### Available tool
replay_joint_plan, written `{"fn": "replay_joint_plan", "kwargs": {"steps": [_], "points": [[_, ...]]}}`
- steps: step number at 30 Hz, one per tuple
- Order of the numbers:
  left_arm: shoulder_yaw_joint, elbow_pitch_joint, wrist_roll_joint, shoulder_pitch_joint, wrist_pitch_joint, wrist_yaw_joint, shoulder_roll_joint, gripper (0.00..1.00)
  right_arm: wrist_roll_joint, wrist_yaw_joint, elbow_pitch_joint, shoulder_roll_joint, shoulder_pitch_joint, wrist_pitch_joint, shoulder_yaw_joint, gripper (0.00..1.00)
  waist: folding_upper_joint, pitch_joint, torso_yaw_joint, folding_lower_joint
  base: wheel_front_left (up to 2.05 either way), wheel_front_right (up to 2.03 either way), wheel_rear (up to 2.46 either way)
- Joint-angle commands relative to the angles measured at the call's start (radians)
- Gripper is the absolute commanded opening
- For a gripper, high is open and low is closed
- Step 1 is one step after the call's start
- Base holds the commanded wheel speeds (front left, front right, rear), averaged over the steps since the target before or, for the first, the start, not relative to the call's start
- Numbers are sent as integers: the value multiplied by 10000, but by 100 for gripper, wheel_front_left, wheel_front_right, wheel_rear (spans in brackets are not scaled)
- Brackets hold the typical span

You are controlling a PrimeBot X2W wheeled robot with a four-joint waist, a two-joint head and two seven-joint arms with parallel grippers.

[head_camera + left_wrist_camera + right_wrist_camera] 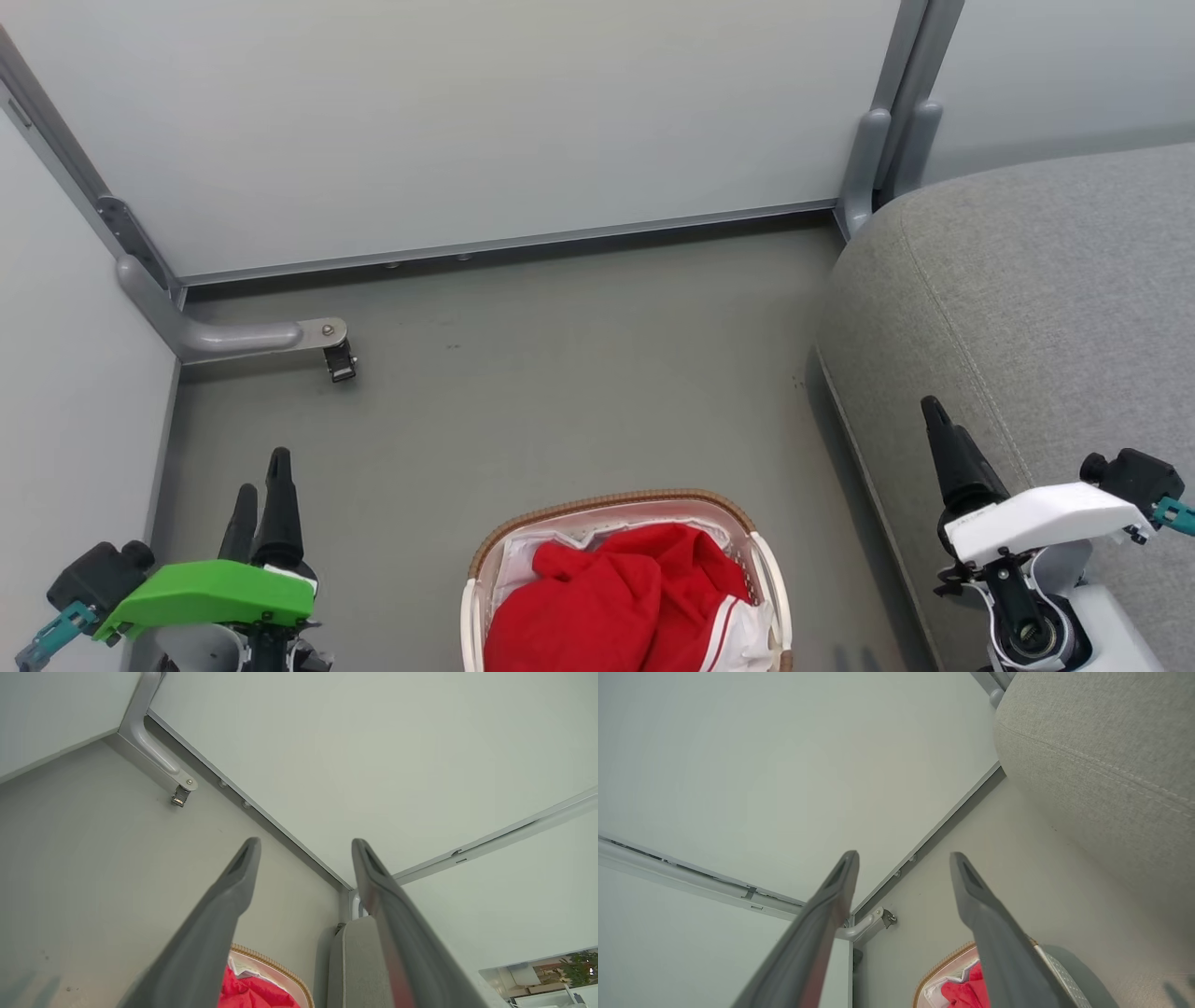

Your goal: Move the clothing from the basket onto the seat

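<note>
Left fingers [219, 914], right fingers [994, 933] parted, clothing [616, 597] in basket [777, 588]

The seat [1027, 299] is showing matt woven cloth. The basket [773, 583] is showing smooth plastic under a woven-look rim [611, 498]; the clothing [607, 597] is looking soft, matt.

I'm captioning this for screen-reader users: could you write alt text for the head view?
A cream basket heaped with red clothing sits on the grey floor at bottom centre, a grey sofa to its right. The left gripper and right gripper flank it, both empty.
</note>
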Motion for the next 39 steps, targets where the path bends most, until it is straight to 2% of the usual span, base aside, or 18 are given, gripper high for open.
{"fn": "replay_joint_plan", "kwargs": {"steps": [1, 16, 39], "points": [[-67, -90, 480, -282, -105, 46, 119, 100, -406, 1, -46, -149, -344, -118, 98, 100, 12, 1, 8, 0, 0, 0, 0], [-564, 170, 2571, -297, -597, 273, 359, 100, -2535, 2, 532, -249, -546, -610, 596, 100, 17, 49, 61, 0, 0, 0, 0], [-959, 219, 5141, -341, -1220, 472, 544, 100, -5025, 2, 938, -435, -900, -1226, 1084, 100, 25, 123, 112, 0, 0, 0, 0]]}}
